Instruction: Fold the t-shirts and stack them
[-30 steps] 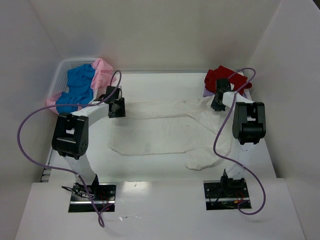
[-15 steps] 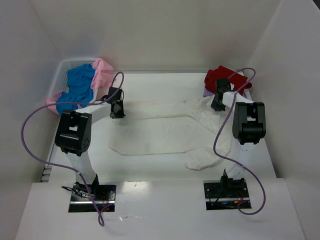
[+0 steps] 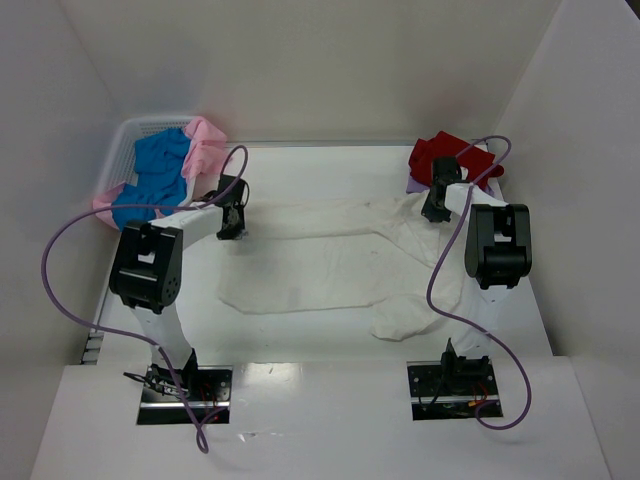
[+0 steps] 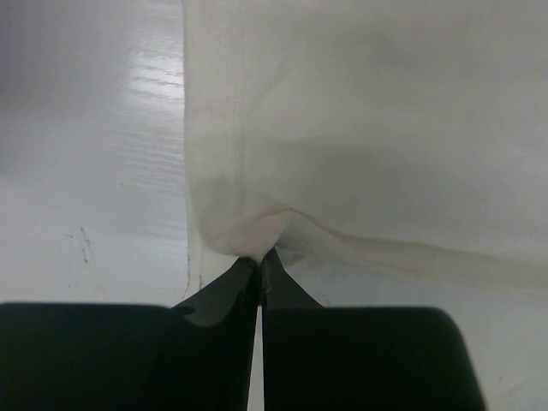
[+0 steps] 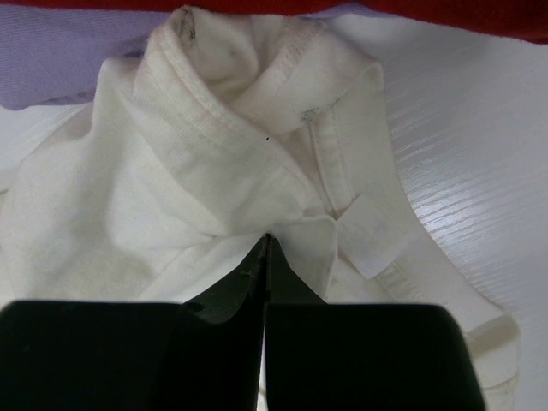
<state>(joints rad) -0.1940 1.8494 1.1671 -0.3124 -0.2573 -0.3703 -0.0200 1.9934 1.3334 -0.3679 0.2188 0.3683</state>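
The cream-white t-shirt point(image 3: 330, 255) lies spread across the middle of the table. My left gripper point(image 3: 232, 222) is shut on its far-left corner point(image 4: 244, 231), the cloth pinched at the fingertips. My right gripper point(image 3: 432, 208) is shut on its bunched far-right edge point(image 5: 257, 171), by the collar and a small label. The red t-shirt point(image 3: 445, 155) lies on the lavender one point(image 3: 415, 186) at the back right; both show in the right wrist view, red point(image 5: 445, 8) and lavender point(image 5: 68, 60). Blue point(image 3: 155, 175) and pink point(image 3: 205, 140) t-shirts sit in the basket.
The white mesh basket point(image 3: 125, 140) stands at the back left corner. White walls close in the table on the left, back and right. Purple cables loop from both arms over the table sides.
My left gripper has moved down a little and shut on the shirt's corner. The right gripper has stayed in place.
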